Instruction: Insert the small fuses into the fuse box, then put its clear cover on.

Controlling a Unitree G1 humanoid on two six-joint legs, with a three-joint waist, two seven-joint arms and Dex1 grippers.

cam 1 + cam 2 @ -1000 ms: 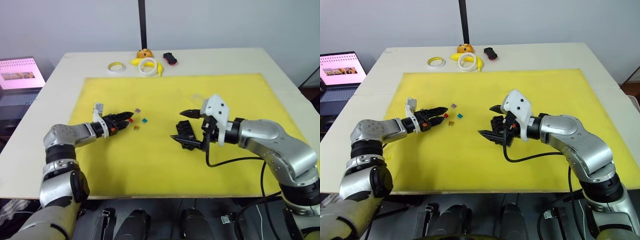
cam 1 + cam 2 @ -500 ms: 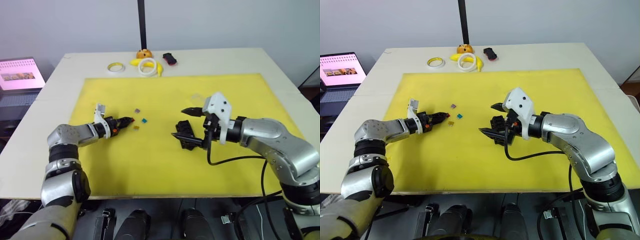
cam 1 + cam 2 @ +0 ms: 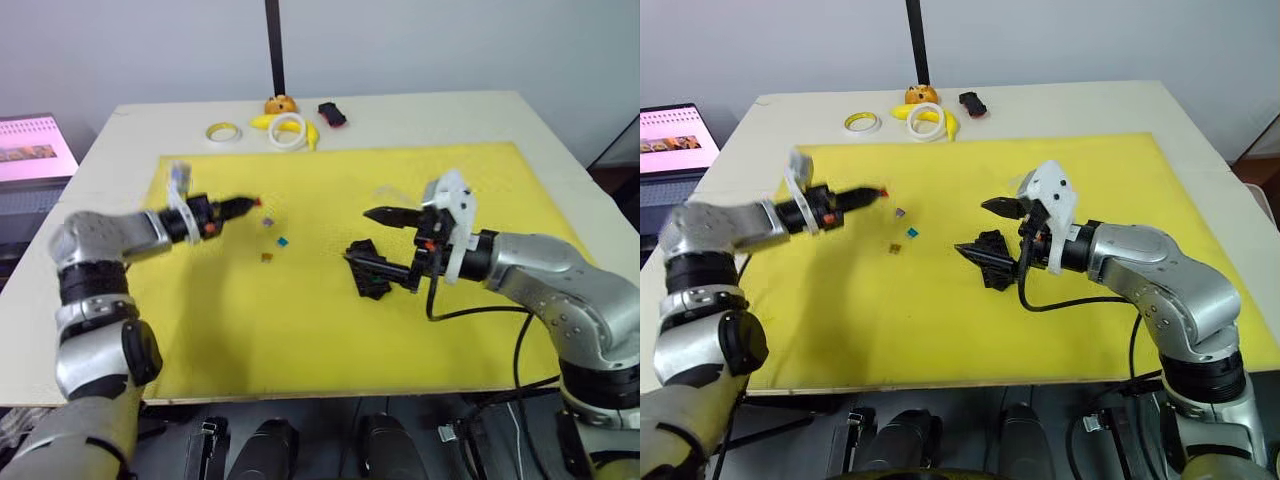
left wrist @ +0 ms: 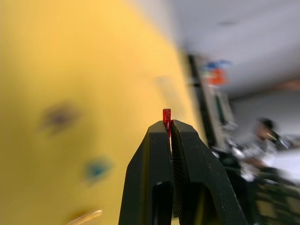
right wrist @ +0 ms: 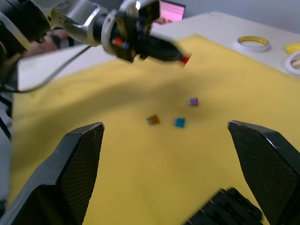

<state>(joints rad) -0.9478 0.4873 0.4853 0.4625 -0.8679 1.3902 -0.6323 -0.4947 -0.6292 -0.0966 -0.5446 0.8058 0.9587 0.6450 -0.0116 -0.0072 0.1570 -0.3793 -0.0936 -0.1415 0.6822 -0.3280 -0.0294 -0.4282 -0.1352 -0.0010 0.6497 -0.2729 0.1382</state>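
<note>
Pinching a tiny red plastic fuse (image 4: 166, 116) between its two black fingertips, the left gripper (image 3: 243, 204) is closed on it and held above the yellow mat (image 3: 300, 330), on the robot's left side; in the left wrist view the red piece sticks out just past the closed tips. Three more small fuses lie loose on the mat just beyond that gripper toward the middle: a purple one (image 3: 266, 222), a blue-green one (image 3: 283, 241) and an orange one (image 3: 267, 258), each apart from the others and none touched by either gripper. The small black rectangular plastic fuse box (image 3: 368, 270) sits on the mat near the centre, well apart from the left gripper and the loose fuses. The right gripper (image 3: 380, 240) has its two black fingers spread wide, one finger above the far side of the block and the other reaching across its middle; whether either finger touches the block cannot be told. In the right wrist view the slotted top of the block shows low between the spread fingers. A faint thin transparent cover (image 3: 392, 193) lies on the mat beyond the right gripper. At the far edge of the pale table (image 3: 480, 115) rest two white tape rings (image 3: 290, 129) and a small black and red toy car (image 3: 331, 114).
</note>
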